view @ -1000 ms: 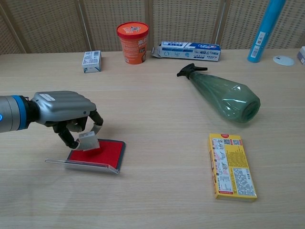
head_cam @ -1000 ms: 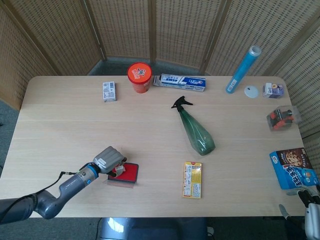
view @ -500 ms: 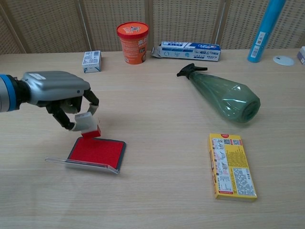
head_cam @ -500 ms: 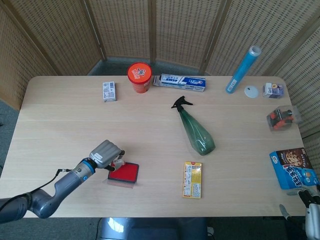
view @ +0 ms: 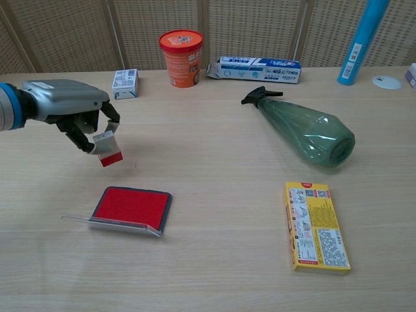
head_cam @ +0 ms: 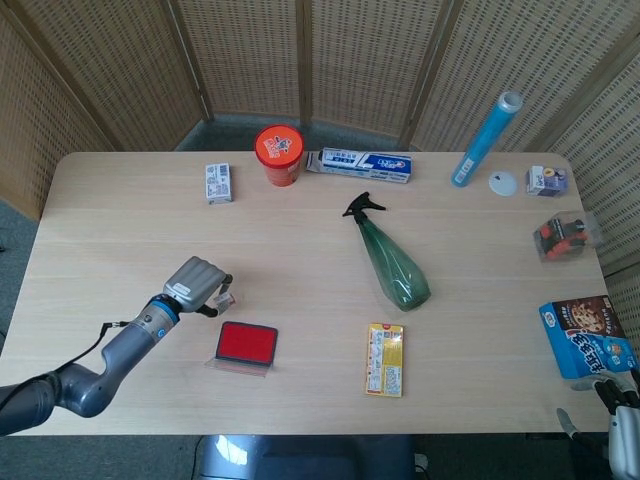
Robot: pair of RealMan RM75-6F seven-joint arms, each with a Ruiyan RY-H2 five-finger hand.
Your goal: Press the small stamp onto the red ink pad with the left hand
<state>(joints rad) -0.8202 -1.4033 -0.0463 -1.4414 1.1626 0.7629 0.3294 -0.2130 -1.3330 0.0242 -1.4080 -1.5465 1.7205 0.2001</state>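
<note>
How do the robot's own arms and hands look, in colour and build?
The left hand has a smooth silver-grey metallic back and dark, nearly black fingers. A bright blue band rings its wrist. The left arm behind it is dark grey and rounded, with a thin black cable running alongside. Of the right hand a pale grey part and black fingers show at the frame corner.

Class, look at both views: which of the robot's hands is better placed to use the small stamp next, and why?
The left hand. It already holds the small stamp above the table, near the red ink pad. The right hand sits at the table's near right corner, away from both.
</note>
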